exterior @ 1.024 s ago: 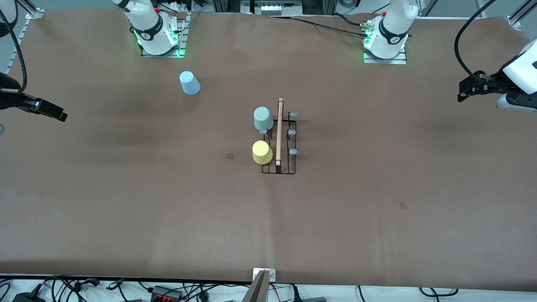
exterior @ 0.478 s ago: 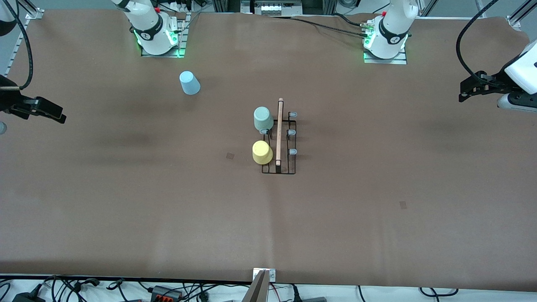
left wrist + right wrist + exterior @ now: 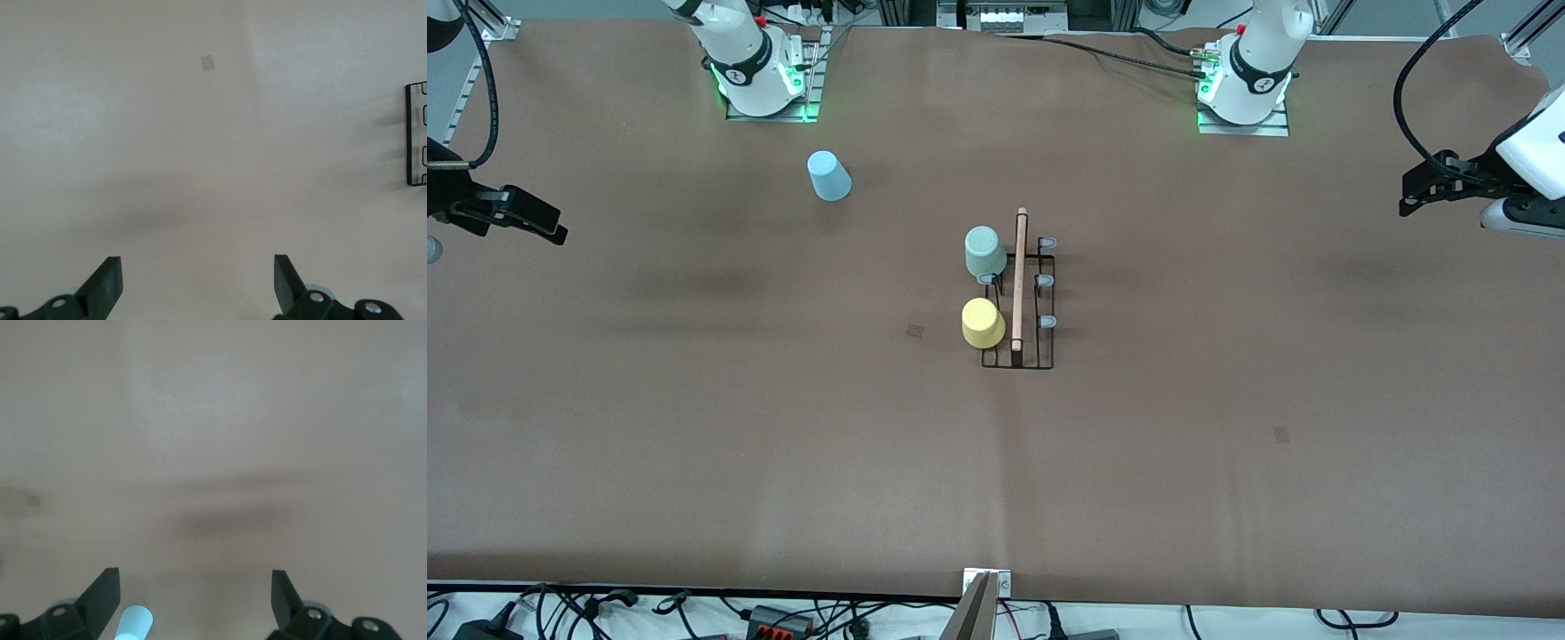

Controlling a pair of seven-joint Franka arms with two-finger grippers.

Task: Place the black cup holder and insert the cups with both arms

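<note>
The black cup holder (image 3: 1020, 293) stands at the table's middle, its wooden rod (image 3: 1019, 276) along the top. A mint green cup (image 3: 983, 252) and a yellow cup (image 3: 983, 323) sit upside down on pegs on the side toward the right arm's end. The light blue cup (image 3: 829, 176) stands upside down on the table near the right arm's base; it also shows in the right wrist view (image 3: 133, 624). My right gripper (image 3: 529, 227) is open and empty, raised at its table end. My left gripper (image 3: 1418, 191) is open and empty, raised at the other end. The holder's edge (image 3: 416, 135) shows in the left wrist view.
The right arm's base (image 3: 756, 67) and the left arm's base (image 3: 1249, 80) stand along the table's back edge. Small dark marks (image 3: 915, 330) (image 3: 1281, 434) lie on the brown cloth. Cables (image 3: 605, 609) run along the front edge.
My right gripper has drifted a little up and toward its table end. My left gripper has barely shifted. Cups and holder have not moved.
</note>
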